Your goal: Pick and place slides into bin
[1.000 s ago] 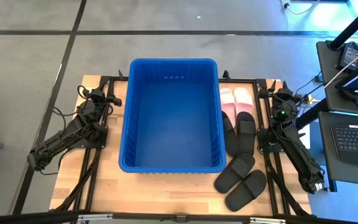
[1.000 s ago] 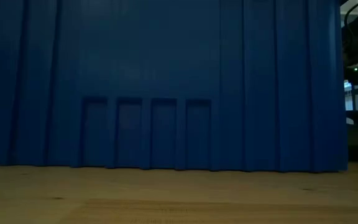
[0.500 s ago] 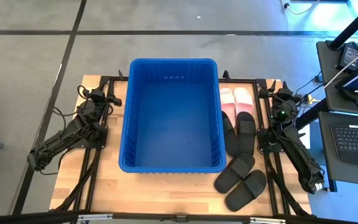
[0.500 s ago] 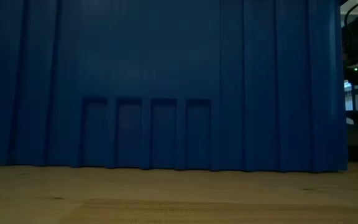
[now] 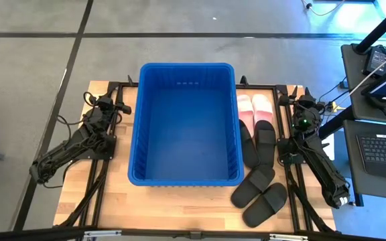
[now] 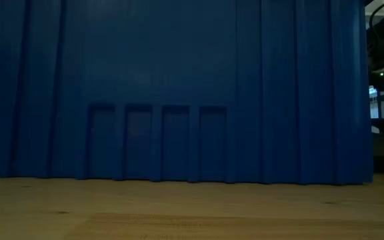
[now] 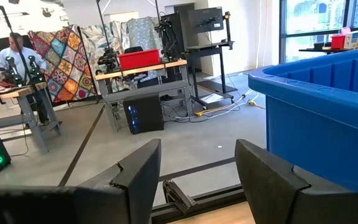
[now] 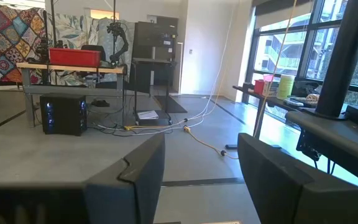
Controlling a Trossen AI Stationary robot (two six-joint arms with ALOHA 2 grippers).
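Grey concrete floor surrounds a pale wooden worktop (image 5: 179,201). At its centre stands the bin (image 5: 185,175), a deep blue tub with nothing inside. Just beside the bin's right wall lie the slides: a pink pair (image 5: 254,108) at the far end, then a black pair (image 5: 257,143), then two angled black slides (image 5: 259,195) nearest. Both arms rest folded at the worktop's edges; the left gripper (image 7: 197,180) and right gripper (image 8: 201,174) stand open, holding nothing.

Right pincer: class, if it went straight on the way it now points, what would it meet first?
Probably nothing nearby. The right pincer, open, points off the table's far edge over bare grey floor; the slides and bin lie outside that line. Depth beyond is unclear.
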